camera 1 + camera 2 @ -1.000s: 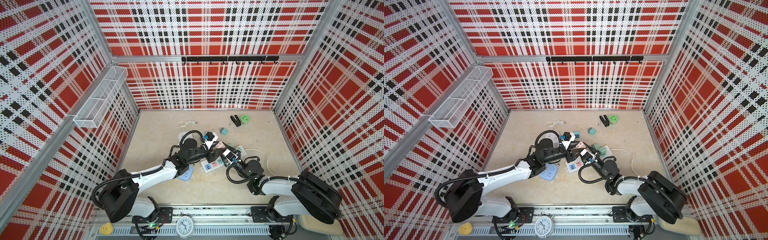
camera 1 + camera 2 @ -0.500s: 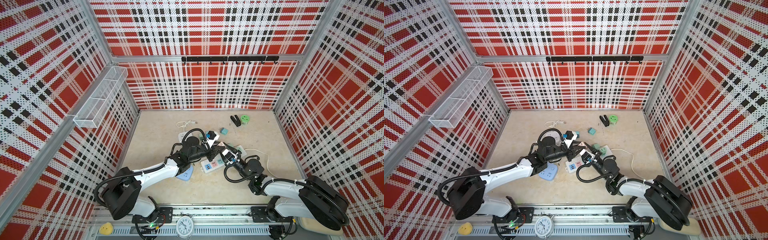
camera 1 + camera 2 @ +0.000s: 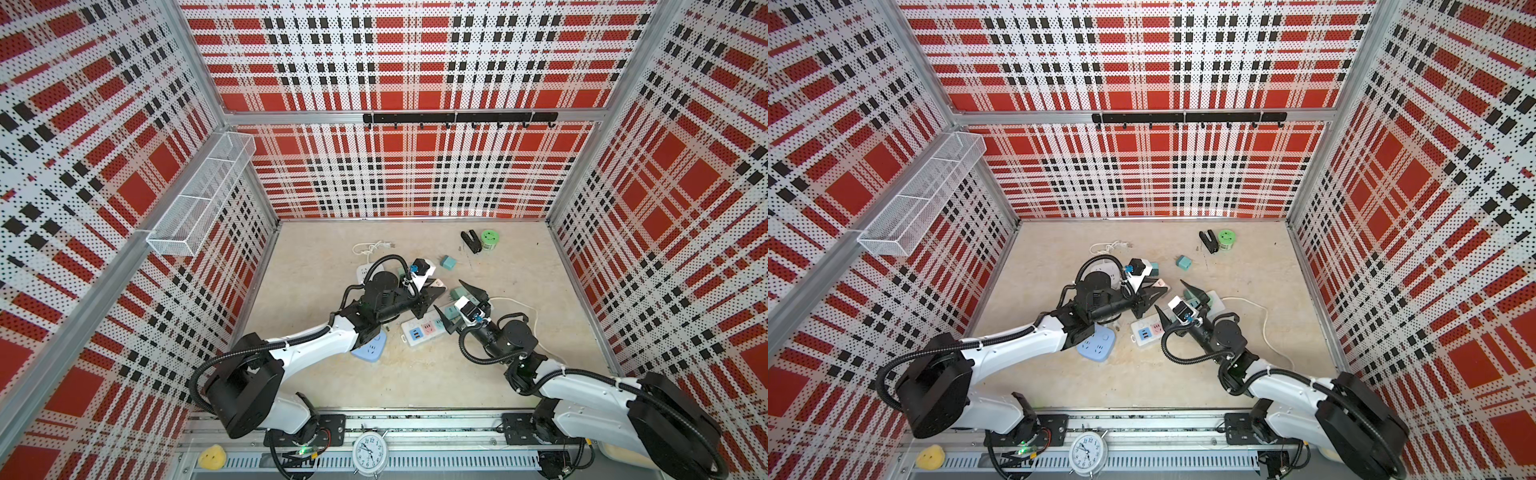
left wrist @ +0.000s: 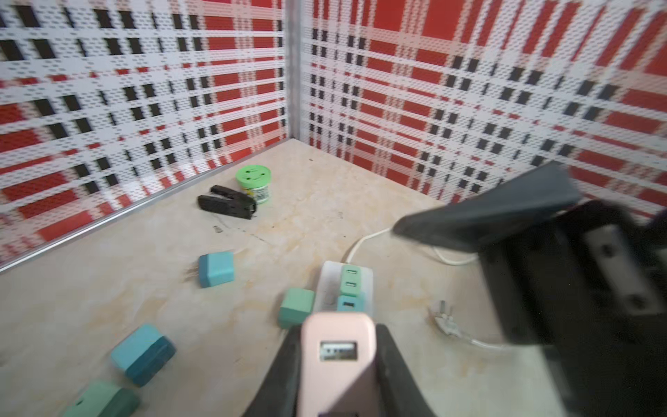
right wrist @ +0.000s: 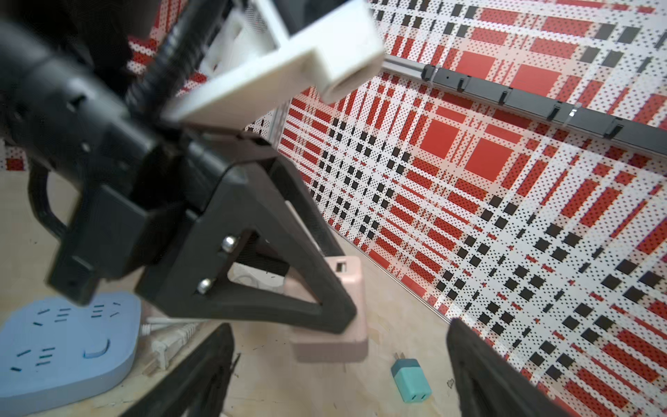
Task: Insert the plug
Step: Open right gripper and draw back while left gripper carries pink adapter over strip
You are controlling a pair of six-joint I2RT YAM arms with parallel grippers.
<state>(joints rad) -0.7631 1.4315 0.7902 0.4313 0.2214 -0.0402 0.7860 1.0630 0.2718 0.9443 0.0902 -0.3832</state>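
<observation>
My left gripper [image 4: 338,341] is shut on a pink plug [image 4: 337,382], whose USB port faces the left wrist camera. In both top views this gripper [image 3: 432,296] [image 3: 1152,296] holds the plug [image 3: 435,284] just beyond the white power strip [image 3: 422,331] [image 3: 1142,330]. My right gripper [image 3: 459,305] [image 5: 339,375] hangs wide open over the strip's far part, with nothing between its fingers [image 5: 195,372]. In the right wrist view the pink plug [image 5: 343,325] sits just ahead of those open fingers, off the floor.
Green plugs [image 4: 349,279] sit in the strip. Loose teal and green plugs [image 4: 216,269] [image 4: 296,307] [image 5: 411,379] lie on the floor. A blue socket block [image 3: 370,347] lies under my left arm. A green spool [image 3: 490,239] and black clip [image 3: 470,241] stand at the back.
My left gripper closed on the pink plug. My right gripper, which was closed at the plug, has opened wide and drawn back a little from it.
</observation>
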